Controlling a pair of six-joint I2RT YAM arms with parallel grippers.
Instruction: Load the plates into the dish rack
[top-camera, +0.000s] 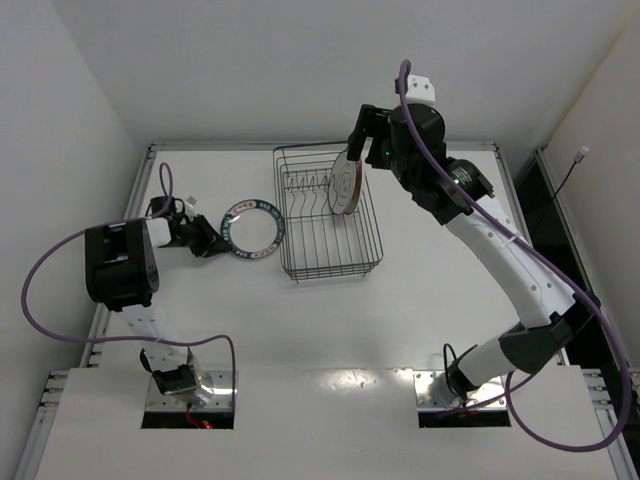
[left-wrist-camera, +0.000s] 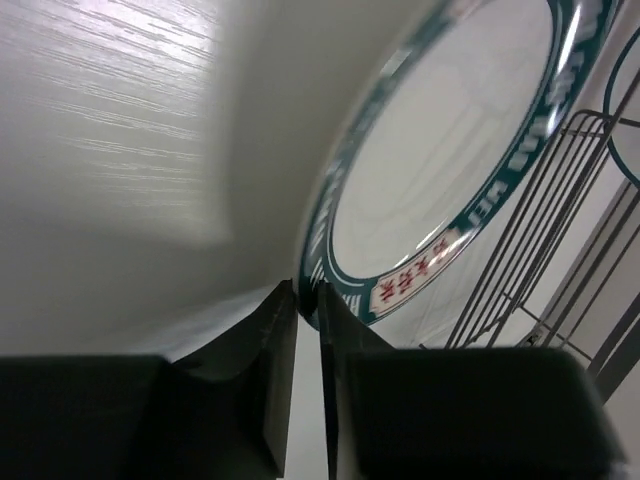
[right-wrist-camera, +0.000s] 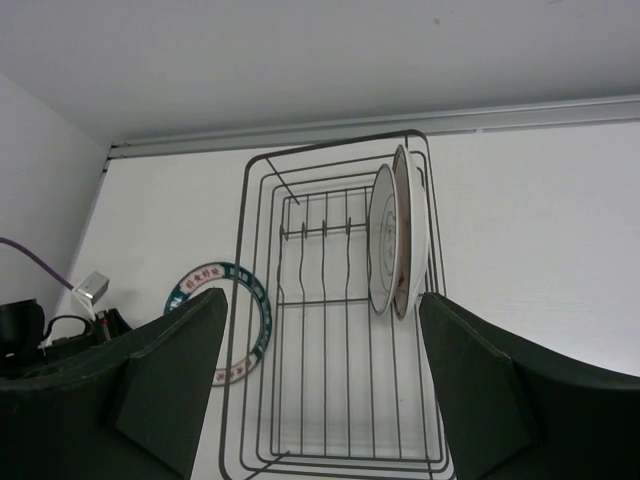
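Observation:
The dish rack (top-camera: 330, 273) stands at the table's middle back. Two plates stand upright on edge at its right side: the grey-marked one (top-camera: 347, 183) and, close behind it, one with orange marks (right-wrist-camera: 407, 240). The teal-rimmed plate (top-camera: 253, 230) lies just left of the rack. My left gripper (top-camera: 210, 243) is shut on that plate's left rim; in the left wrist view the rim (left-wrist-camera: 420, 200) sits between the fingertips (left-wrist-camera: 285, 300). My right gripper (top-camera: 362, 140) hangs open and empty above the rack's far right end, over the two plates (right-wrist-camera: 385, 240).
White walls close in the table on the left, back and right. A raised rail (top-camera: 320, 146) runs along the table's far edge behind the rack. The rack's wires (left-wrist-camera: 540, 220) rise right beside the teal-rimmed plate.

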